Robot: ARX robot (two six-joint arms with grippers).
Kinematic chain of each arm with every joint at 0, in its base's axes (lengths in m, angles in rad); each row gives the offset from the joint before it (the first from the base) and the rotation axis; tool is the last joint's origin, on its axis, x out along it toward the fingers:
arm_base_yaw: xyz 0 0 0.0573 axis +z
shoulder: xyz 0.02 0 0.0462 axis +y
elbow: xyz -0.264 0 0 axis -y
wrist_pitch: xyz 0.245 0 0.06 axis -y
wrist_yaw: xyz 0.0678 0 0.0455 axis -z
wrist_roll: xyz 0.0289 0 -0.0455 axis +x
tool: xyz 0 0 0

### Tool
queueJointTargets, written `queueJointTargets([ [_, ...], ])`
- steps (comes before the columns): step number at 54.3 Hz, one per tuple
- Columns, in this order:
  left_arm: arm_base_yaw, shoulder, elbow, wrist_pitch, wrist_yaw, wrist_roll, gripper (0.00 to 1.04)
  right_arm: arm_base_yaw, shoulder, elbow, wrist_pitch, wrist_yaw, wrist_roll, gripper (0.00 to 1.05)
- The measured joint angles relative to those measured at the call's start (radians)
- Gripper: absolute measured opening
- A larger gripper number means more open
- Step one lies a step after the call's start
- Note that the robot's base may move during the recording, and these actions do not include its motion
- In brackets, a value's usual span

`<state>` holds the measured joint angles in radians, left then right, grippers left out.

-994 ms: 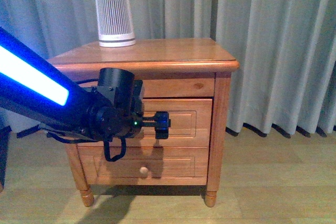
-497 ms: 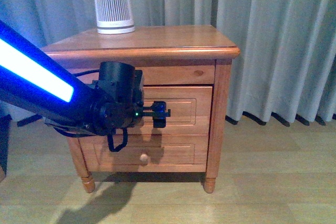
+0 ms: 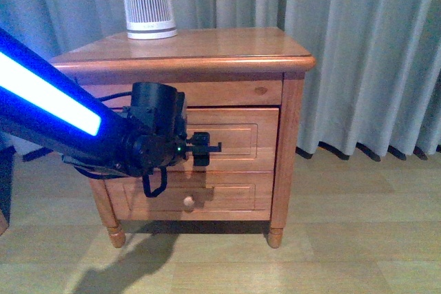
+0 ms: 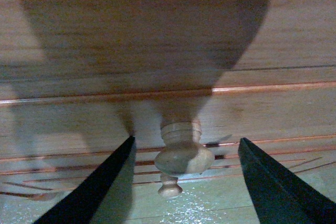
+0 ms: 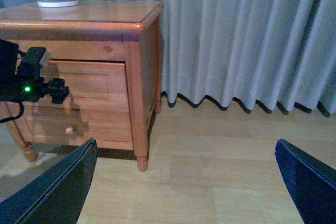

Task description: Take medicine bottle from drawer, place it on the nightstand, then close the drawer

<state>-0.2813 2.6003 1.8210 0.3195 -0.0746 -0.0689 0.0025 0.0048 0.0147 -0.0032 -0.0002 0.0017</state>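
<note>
The nightstand (image 3: 227,46) stands in the middle of the front view, and its upper drawer (image 3: 241,139) looks shut. My left gripper (image 3: 204,148) is open right at that drawer's front. In the left wrist view, the drawer's round wooden knob (image 4: 182,153) sits between the dark fingers (image 4: 100,187) of the left gripper (image 4: 186,139), touching neither. My right gripper (image 5: 186,142) hangs open over the floor to the right of the nightstand (image 5: 105,17), holding nothing. The medicine bottle is out of view.
A tall ribbed white cylinder (image 3: 147,1) stands at the back left of the nightstand top. The lower drawer (image 3: 227,197) with its knob (image 3: 186,201) is shut. Grey curtains (image 3: 365,53) hang behind, above a pale wood floor (image 3: 344,239).
The front view has shifted, so the nightstand sits higher in frame. My left gripper has edged in towards the upper drawer's front, around the knob.
</note>
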Motion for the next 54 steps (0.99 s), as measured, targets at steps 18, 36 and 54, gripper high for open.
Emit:
queueJointTargets([
  [18, 0.003, 0.005, -0.008, 0.04, 0.001, 0.022, 0.27, 0.0, 0.0, 0.0, 0.0, 0.0, 0.0, 1.04],
  [36, -0.002, -0.068, -0.213, 0.212, 0.016, 0.037, 0.26, 0.0, 0.0, 0.0, 0.0, 0.0, 0.0, 1.04],
  [54, -0.013, -0.274, -0.707, 0.499, 0.069, 0.026, 0.26, 0.0, 0.0, 0.0, 0.0, 0.0, 0.0, 1.04],
])
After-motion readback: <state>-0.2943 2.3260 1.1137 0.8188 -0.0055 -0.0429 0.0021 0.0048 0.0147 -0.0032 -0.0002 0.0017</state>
